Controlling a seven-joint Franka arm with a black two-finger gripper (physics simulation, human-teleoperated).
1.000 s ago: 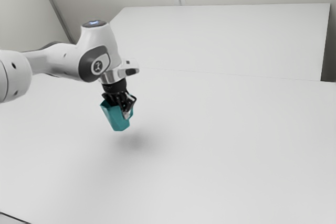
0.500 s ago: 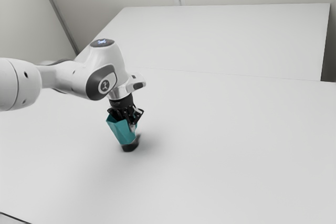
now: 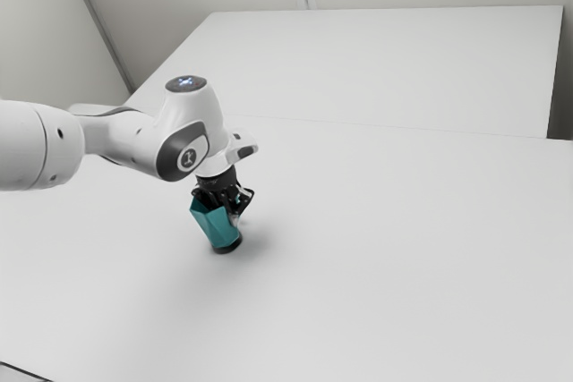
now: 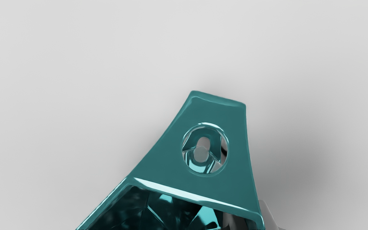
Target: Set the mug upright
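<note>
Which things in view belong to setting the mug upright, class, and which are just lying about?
For the job:
Teal mug, tilted
Tool, gripping it
White table, beneath the mug

Just there:
Dark-edged shape, unclear what
Pale walls
</note>
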